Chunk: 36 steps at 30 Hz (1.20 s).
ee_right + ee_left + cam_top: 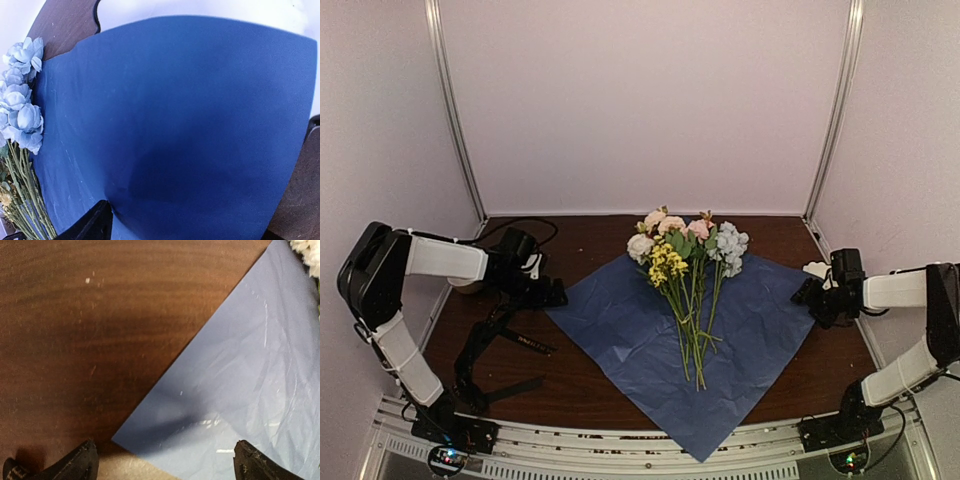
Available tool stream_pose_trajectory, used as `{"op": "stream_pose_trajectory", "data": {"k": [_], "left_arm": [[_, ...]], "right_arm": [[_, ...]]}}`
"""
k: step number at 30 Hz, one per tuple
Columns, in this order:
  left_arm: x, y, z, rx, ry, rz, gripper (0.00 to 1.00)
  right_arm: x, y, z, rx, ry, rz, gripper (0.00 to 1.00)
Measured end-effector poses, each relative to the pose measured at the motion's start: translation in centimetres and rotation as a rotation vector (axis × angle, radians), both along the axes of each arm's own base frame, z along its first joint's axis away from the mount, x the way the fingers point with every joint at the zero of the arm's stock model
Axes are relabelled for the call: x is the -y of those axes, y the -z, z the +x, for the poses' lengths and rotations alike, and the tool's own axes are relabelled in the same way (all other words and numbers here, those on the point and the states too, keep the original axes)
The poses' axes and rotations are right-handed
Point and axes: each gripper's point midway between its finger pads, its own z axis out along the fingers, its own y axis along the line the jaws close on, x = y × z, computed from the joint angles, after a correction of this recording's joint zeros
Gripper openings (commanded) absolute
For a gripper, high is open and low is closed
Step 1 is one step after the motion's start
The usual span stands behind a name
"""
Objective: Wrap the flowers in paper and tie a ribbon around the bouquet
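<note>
The blue paper (630, 340) lies flat on the table as a diamond. The flowers (692, 300) rest across it, heads toward the back wall. My left gripper (553, 295) sits at the paper's left corner. In the left wrist view it (167, 462) is open wide, with the corner of the paper (250, 365) between its fingertips (85, 460). My right gripper (808, 292) is at the right corner, open, and the paper (190, 100) bulges up in front of it (182, 232). Pale blue flowers (20, 100) show at its left. The black ribbon (525, 343) lies left of the paper.
White walls with metal posts (455, 120) enclose the dark wooden table (590, 235) on three sides. A metal rail (620, 445) runs along the near edge between the arm bases. A black cable (525, 222) loops at the back left.
</note>
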Motion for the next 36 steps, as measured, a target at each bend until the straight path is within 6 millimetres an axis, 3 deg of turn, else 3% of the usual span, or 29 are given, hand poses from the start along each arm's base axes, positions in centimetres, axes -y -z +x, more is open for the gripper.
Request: {"op": "stream_pose_trajectory", "data": {"k": [4,9,16,21,23,26,28,30,33,35,36], "left_arm": [[1.6,-0.2,1.8,0.048,0.005,-0.081,0.88],[4.1,-0.5,3.6,0.071,0.037,-0.195,0.85],[6.1,-0.8,3.4,0.053,0.100,-0.236,0.87],[6.6,-0.7,2.1,0.030,0.168,-0.209,0.84],[6.9,-0.7,1.6,0.017,0.195,-0.218,0.76],[7.2,-0.4,0.9,-0.009,0.230,-0.228,0.45],[7.5,-0.1,0.4,-0.029,0.245,-0.236,0.20],[7.5,0.4,-0.2,-0.056,0.254,-0.235,0.00],[7.3,1.0,-1.0,-0.094,0.260,-0.218,0.00],[7.1,1.0,-1.0,-0.091,0.258,-0.205,0.00],[7.0,1.0,-1.0,-0.090,0.256,-0.200,0.00]], "right_arm": [[-0.4,0.0,0.0,0.004,-0.030,0.005,0.73],[-1.0,-0.2,0.0,0.011,-0.064,0.026,0.71],[-2.0,-0.1,0.4,0.023,-0.106,0.072,0.69],[-2.3,-0.2,0.5,0.028,-0.117,0.081,0.69],[-2.3,-0.2,0.4,0.028,-0.119,0.081,0.69],[-2.3,-0.3,0.5,0.030,-0.120,0.082,0.66],[-2.3,-0.3,0.5,0.030,-0.123,0.084,0.54],[-2.4,-0.3,0.5,0.032,-0.126,0.085,0.35],[-2.5,-0.5,0.5,0.037,-0.140,0.083,0.11],[-2.6,-0.8,0.6,0.046,-0.144,0.087,0.00],[-2.6,-0.9,0.7,0.051,-0.147,0.086,0.00]]}}
